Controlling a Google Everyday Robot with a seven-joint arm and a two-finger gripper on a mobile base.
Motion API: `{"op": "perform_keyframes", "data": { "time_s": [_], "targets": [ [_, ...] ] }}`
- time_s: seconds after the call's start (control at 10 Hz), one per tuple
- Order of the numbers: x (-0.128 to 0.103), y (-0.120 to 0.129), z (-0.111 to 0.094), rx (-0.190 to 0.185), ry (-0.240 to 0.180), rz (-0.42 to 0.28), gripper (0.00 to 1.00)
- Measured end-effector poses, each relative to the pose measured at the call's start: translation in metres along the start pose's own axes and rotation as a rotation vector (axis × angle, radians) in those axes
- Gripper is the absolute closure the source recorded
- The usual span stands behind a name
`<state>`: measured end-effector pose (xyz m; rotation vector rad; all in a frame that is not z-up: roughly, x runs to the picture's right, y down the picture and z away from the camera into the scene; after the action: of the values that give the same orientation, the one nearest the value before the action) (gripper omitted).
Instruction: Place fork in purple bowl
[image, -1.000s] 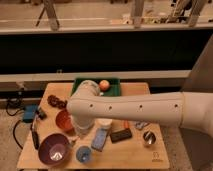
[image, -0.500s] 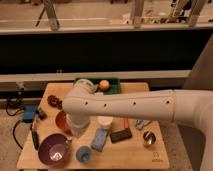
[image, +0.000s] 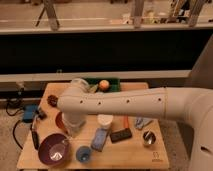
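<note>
- Purple bowl (image: 50, 150) sits at the lower left of the counter (image: 130, 155), its paler inside facing up.
- White arm (image: 125, 104) crosses the frame from the right edge to left of centre, then bends down towards the bowl.
- We see the gripper (image: 67, 135) at the end of that bend, low in the left half of the frame, just over the bowl's upper right rim.
- Its fingers are closed.
- We make out the fork (image: 63, 144) as a thin pale sliver right below the fingers, over the inside of the bowl near its right side; we cannot tell whether it is gripped or lying in the bowl.
- An orange-red bowl (image: 60, 121) shows just above the purple one, partly hidden by the arm.
- A small blue cup (image: 83, 153) stands just right of the purple bowl.
- A black-handled tool (image: 35, 139) lies at the left edge of the counter, beside the purple bowl.
- A white cup (image: 105, 120) stands near the middle, with a blue packet (image: 100, 139) below it.
- A green tray (image: 111, 83) at the back edge holds an orange ball (image: 103, 84).
</note>
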<state>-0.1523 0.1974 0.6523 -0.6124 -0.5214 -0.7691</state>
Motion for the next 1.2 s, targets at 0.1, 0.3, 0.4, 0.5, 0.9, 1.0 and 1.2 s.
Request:
{"op": "perform_keyframes", "data": {
  "time_s": [0.1,0.3,0.4,0.5,0.9,1.0,1.2],
  "targets": [
    [-0.002,-0.003,0.001,0.001,-0.001,-0.008,1.0],
    [-0.004,-0.007,0.003,-0.002,-0.006,-0.022,1.0],
    [-0.006,-0.01,0.005,-0.005,-0.009,-0.03,1.0],
    [-0.007,-0.012,0.006,-0.009,-0.012,-0.038,1.0],
    [-0.014,-0.022,0.012,-0.023,-0.022,-0.065,1.0],
    [-0.016,-0.025,0.013,-0.025,-0.025,-0.071,1.0],
    [-0.019,-0.03,0.017,-0.032,-0.029,-0.084,1.0]
  ]
}}
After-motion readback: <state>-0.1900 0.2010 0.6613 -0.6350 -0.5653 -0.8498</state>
